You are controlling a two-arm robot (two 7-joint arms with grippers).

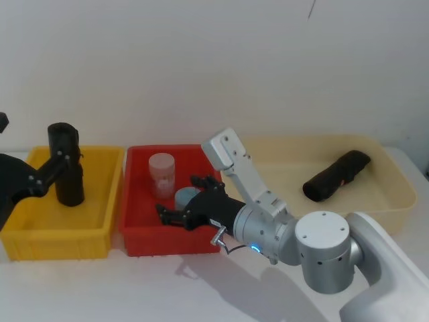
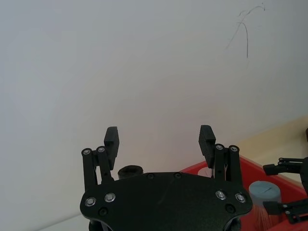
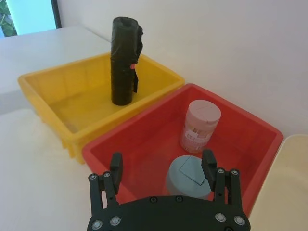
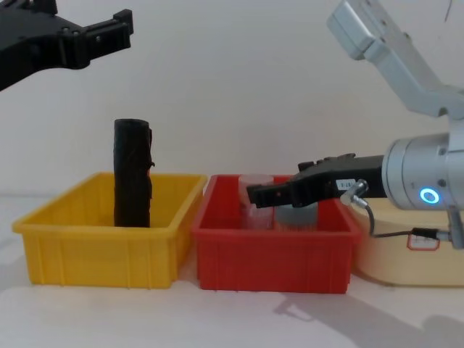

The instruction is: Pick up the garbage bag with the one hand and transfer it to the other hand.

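Note:
The garbage bag [image 1: 68, 178] is a tall black roll with a small red mark. It stands upright in the yellow bin [image 1: 53, 241] and rises well above its rim. It also appears in the chest view [image 4: 133, 174] and the right wrist view [image 3: 124, 62]. My left gripper [image 4: 119, 32] hangs open high above the bag with nothing between its fingers. In the left wrist view [image 2: 160, 137] the bag's top [image 2: 131, 171] sits just below it. My right gripper [image 1: 177, 211], on the wrist with the blue ring light, is open and empty over the red bin [image 4: 268, 254].
The red bin holds a pale pink jar [image 1: 161, 173] and a grey-blue cylinder [image 3: 187, 175] right under my right gripper's fingers. A beige tray [image 1: 395, 194] at the right holds another black roll [image 1: 337, 176] lying on its side. A white wall stands close behind the bins.

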